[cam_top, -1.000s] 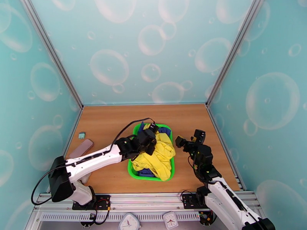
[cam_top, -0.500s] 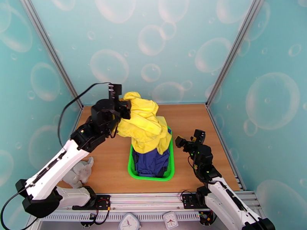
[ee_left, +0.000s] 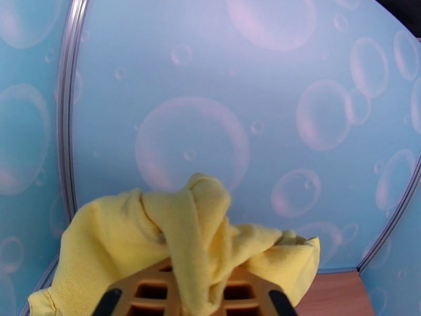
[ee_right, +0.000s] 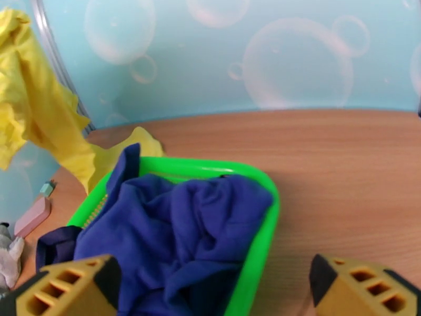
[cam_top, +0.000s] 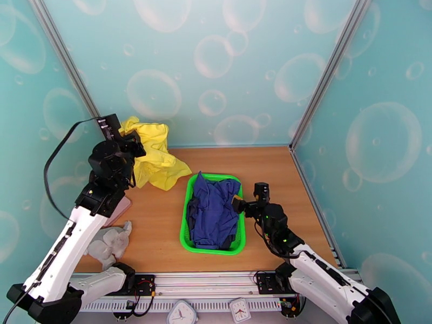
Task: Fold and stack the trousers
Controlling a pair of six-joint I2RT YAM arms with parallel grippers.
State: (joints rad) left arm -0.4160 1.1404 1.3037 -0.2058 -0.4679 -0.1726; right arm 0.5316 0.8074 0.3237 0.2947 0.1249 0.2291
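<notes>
1. left arm (cam_top: pixel 65 244), lower left: white links, black joints; thin black cable (cam_top: pixel 46 179) looped off it.
2. right arm (cam_top: pixel 324 274), lower right: same white/black, tiny green lights.
3. right gripper (ee_right: pixel 210 283): yellow-orange fingers (ee_right: pixel 63 293) w/ grid cut-outs, black pads (ee_right: pixel 111 283).

Your left arm (cam_top: pixel 81 228) stretches up high toward the far left corner. Your left gripper (cam_top: pixel 135 146) is raised well above the table, its jaws pinched tight on the trousers (cam_top: pixel 154 157). Your right arm (cam_top: pixel 308 260) reaches low and forward. Your right gripper (cam_top: pixel 238 203) holds its 2 fingers (ee_right: pixel 79 283) spread wide, gripping nothing.
</notes>
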